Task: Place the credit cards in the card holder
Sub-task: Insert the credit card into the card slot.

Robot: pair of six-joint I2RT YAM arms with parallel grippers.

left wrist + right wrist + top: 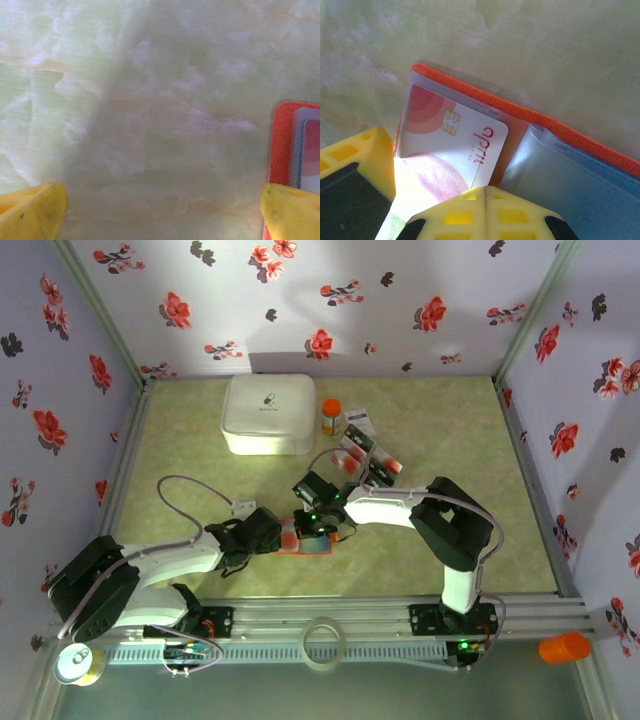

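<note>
Card Holder and Gripper Status

The card holder (pixel 300 543) lies open on the table (pixel 450 430) between the two grippers. A white card (pixel 455 145) with red blotches sits in one clear pocket. The right gripper (pixel 485 197) is closed, tips meeting at that card's lower edge; whether it pinches the card cannot be told. The left gripper (pixel 160 212) stands wide open and empty beside the holder's orange edge. Loose cards (pixel 362 452) lie near the orange bottle (pixel 331 416)
</note>
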